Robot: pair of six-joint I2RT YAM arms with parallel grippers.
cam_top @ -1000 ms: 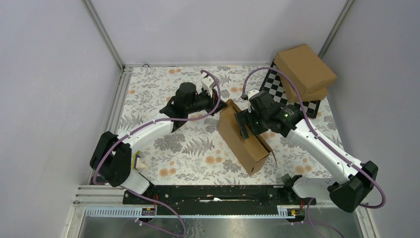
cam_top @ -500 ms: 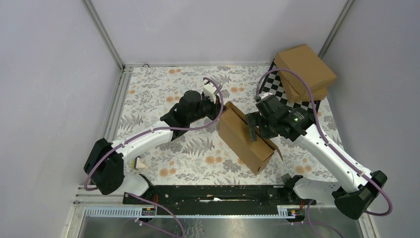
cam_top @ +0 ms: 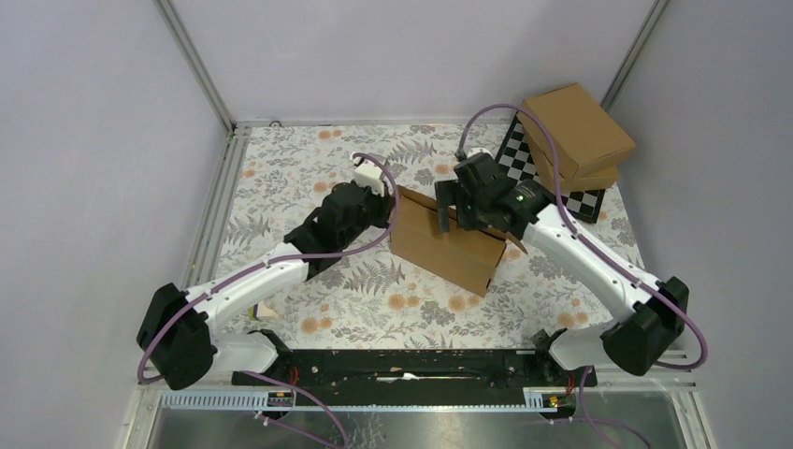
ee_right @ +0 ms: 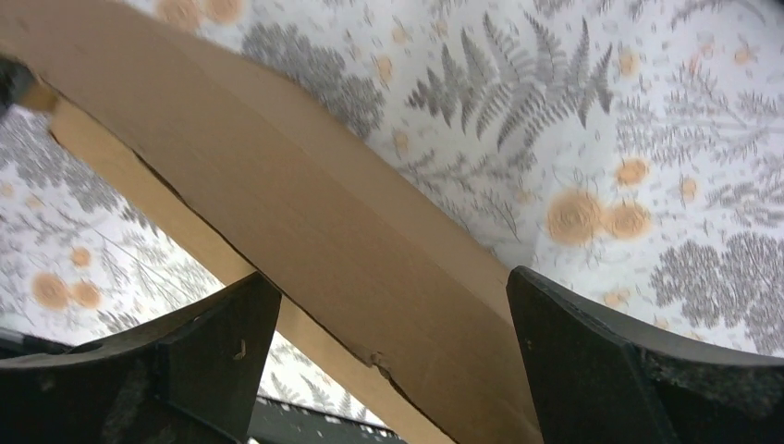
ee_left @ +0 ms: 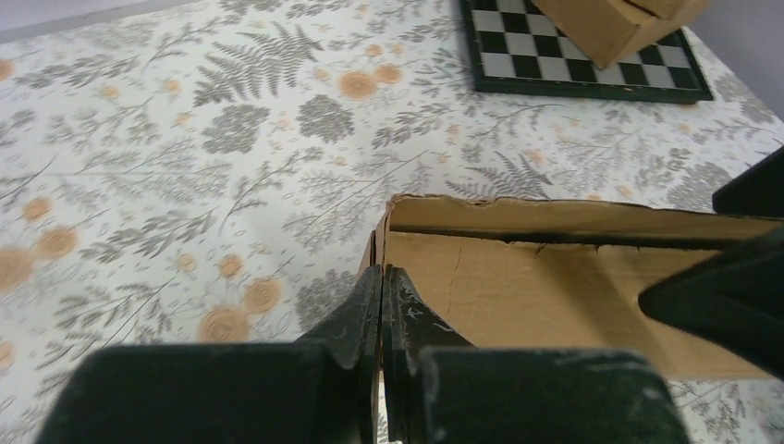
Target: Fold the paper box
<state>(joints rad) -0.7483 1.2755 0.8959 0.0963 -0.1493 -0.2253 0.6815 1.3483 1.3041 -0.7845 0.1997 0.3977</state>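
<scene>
Brown paper box, partly folded. The left gripper pinches its left end; the right gripper straddles its top edge, fingers apart

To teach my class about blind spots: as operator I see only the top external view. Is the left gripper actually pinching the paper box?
Observer: Yes. The left wrist view shows the left gripper shut on a corner wall of the paper box.
Operator: And the right gripper?
Observer: In the right wrist view the right gripper is open wide, straddling a panel of the box.
Operator: Any damage?
Observer: The left wrist view shows a ragged top edge and only a gap between the wall and the flap.
</scene>
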